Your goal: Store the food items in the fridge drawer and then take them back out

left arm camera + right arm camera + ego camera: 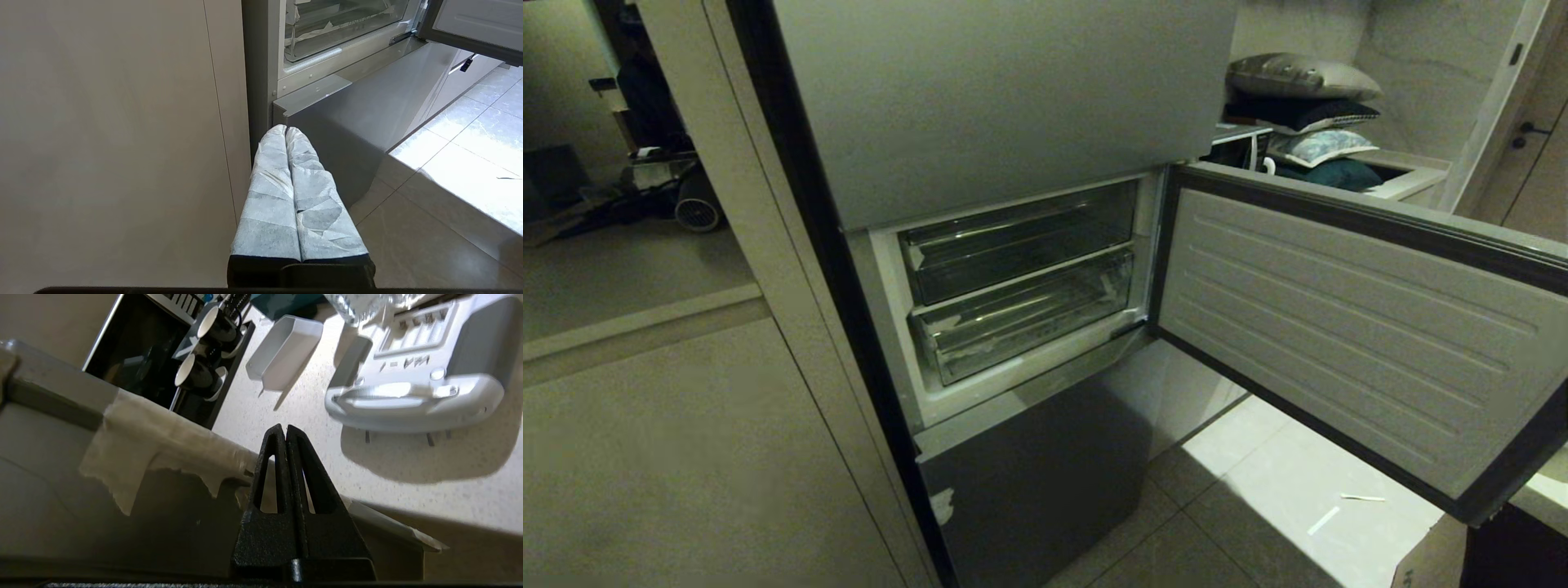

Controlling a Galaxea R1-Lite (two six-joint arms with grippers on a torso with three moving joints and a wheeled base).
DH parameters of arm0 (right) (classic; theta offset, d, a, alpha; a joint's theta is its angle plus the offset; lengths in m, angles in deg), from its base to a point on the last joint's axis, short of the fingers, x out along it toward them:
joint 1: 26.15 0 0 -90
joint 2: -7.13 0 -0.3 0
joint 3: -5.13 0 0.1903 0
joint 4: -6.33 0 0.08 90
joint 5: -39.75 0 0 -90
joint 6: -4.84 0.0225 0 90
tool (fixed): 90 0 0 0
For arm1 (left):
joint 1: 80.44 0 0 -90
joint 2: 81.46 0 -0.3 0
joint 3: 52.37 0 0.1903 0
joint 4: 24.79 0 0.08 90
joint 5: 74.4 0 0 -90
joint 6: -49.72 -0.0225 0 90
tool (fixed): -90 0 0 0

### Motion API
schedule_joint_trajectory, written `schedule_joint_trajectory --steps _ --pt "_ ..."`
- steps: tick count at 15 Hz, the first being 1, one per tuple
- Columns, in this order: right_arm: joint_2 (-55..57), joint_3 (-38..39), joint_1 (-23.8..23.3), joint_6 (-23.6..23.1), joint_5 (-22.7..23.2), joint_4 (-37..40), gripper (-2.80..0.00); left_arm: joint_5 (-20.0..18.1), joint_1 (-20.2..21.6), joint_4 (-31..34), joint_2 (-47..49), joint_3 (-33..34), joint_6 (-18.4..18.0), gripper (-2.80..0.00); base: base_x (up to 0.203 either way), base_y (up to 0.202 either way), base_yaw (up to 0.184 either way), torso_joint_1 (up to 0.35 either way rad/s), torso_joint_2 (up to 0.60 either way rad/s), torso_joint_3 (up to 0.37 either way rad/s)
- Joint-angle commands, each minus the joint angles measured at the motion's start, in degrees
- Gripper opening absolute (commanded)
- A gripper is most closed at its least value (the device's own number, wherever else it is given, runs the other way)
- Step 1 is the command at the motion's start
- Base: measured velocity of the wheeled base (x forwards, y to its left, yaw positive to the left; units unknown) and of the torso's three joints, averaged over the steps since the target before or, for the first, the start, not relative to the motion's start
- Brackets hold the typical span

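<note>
The fridge's middle compartment stands open in the head view. The fridge drawer (1021,322) is the lower clear bin with white tape scraps at its corners, pushed in; part of the drawer (339,24) also shows in the left wrist view. No food items show in any view. My left gripper (286,130), its fingers wrapped in white, is shut and empty, low beside the fridge's bottom door. My right gripper (284,428) is shut on nothing, poised over a grey taped edge (135,437) with a speckled counter beyond. Neither arm appears in the head view.
A darker bin (1021,237) sits above the drawer. The compartment door (1339,327) swings wide to the right. Pillows (1298,77) are stacked behind it. On the counter lie a white tray (286,351), a white appliance (416,388) and mugs (196,371). Two white strips (1323,520) lie on the floor.
</note>
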Motion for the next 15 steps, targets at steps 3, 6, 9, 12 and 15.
schedule_joint_trajectory --steps 3,6,9,12,15 --pt "-6.5 6.1 0.4 0.1 1.8 -0.4 -2.80 0.0 0.0 0.0 0.0 0.0 0.0 -2.80 0.000 0.000 0.000 0.000 0.00 0.000" --pt "-9.7 9.3 0.4 0.0 4.0 -0.3 -2.80 0.0 0.0 0.0 0.0 0.0 0.0 -2.80 0.000 0.000 0.000 0.000 0.00 0.000" --pt "-13.6 13.5 0.4 -0.1 5.2 -0.4 -2.80 0.0 0.0 0.0 0.1 0.0 0.0 -2.80 0.000 0.000 0.000 0.000 0.00 0.000" --pt "-17.0 16.4 0.5 -0.1 6.4 -0.4 -2.80 0.0 0.0 0.0 0.0 0.0 0.0 -2.80 0.000 0.000 0.000 0.000 0.00 0.000" --pt "-20.9 19.3 0.5 -0.1 8.3 -0.3 -2.80 0.0 0.0 0.0 0.0 0.0 0.0 -2.80 0.000 0.000 0.000 0.000 0.00 0.000"
